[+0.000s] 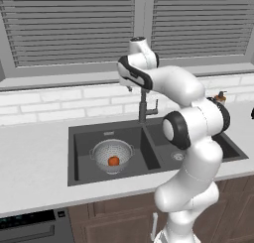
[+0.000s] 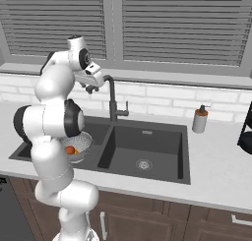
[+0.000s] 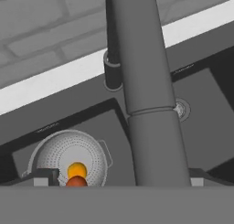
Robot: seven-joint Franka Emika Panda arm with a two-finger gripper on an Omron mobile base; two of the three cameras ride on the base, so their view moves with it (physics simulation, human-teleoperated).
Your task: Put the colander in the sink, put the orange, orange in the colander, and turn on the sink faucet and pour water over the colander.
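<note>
Already the colander (image 1: 112, 155) sits in the sink (image 1: 79, 138), below and left of the pincer (image 2: 89, 89), with both oranges (image 3: 77, 173) inside; the pincer, spread wide, hangs by the sink faucet (image 3: 141, 81) spout; no water shows; next, I judge, comes nudging the lever.

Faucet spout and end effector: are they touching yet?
Cannot tell. The hand view has the faucet spout running between the open end effector fingertips, but no view shows plain contact or a clear gap.
</note>
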